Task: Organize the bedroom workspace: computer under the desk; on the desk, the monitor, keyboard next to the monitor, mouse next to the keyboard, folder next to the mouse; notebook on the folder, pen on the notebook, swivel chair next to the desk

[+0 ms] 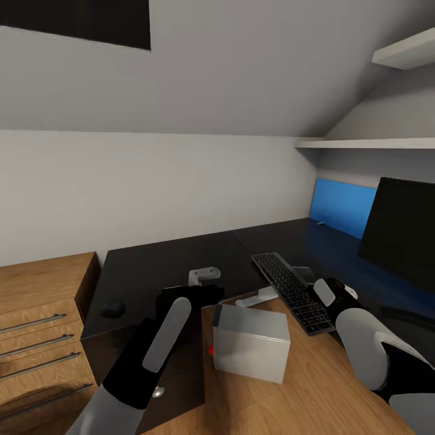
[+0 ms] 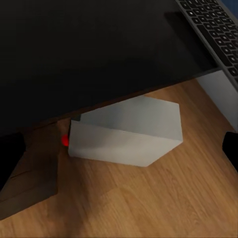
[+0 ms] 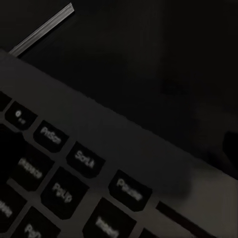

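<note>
The pale grey computer (image 1: 251,343) with its red light lies on the wooden floor at the desk's (image 1: 163,266) front edge, partly under the glossy black top (image 2: 99,49). My left gripper (image 1: 188,297) hovers above the computer (image 2: 126,134), open, with black fingertips (image 2: 10,161) wide apart. The keyboard (image 1: 292,291) lies on the desk left of the black monitor (image 1: 403,232). My right gripper (image 1: 329,291) is at the keyboard's near right edge, close over its keys (image 3: 54,173); its jaws are hidden. A small dark mouse (image 1: 112,309) sits at the desk's left end.
A light wooden drawer unit (image 1: 42,326) stands left of the desk. A blue wall panel (image 1: 341,206) and white shelves (image 1: 368,144) lie behind the monitor. A thin silver stick (image 3: 42,30) lies on the dark top beyond the keyboard. A greyish flat patch (image 1: 305,273) adjoins the keyboard.
</note>
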You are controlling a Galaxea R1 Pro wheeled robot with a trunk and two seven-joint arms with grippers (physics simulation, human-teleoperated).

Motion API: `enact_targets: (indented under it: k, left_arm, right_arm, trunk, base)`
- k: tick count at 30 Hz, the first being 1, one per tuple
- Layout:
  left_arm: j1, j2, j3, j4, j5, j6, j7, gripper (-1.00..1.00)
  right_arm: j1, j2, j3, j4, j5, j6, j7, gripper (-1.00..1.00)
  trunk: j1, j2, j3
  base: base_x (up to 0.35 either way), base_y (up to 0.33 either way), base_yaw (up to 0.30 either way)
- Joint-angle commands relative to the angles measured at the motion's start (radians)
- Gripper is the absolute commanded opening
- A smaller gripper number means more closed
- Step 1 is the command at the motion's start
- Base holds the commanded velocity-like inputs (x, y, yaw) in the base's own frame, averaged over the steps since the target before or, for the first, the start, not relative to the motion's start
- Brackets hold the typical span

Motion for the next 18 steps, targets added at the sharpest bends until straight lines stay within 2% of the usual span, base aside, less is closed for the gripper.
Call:
enact_targets:
  k: [1, 7, 18]
  left_arm:
    - [-0.001, 0.0, -0.001, -0.001, 0.01, 0.001, 0.01, 1.0]
    - [0.0, 0.0, -0.002, 0.001, 0.01, 0.001, 0.01, 1.0]
    - [-0.001, 0.0, -0.002, 0.001, 0.01, 0.001, 0.01, 1.0]
  right_arm:
    - [0.0, 0.003, -0.007, 0.022, -0.028, 0.0, -0.004, 1.0]
    - [0.0, 0.012, -0.007, 0.022, -0.027, 0.0, -0.004, 1.0]
    - [0.0, 0.012, -0.007, 0.021, -0.024, -0.006, -0.004, 1.0]
  trunk:
    - [0.0, 0.0, -0.001]
    - [0.0, 0.0, -0.001]
    - [0.0, 0.0, -0.001]
  base:
    - [0.0, 0.0, 0.0]
    - [0.0, 0.0, 0.0]
    - [0.0, 0.0, 0.0]
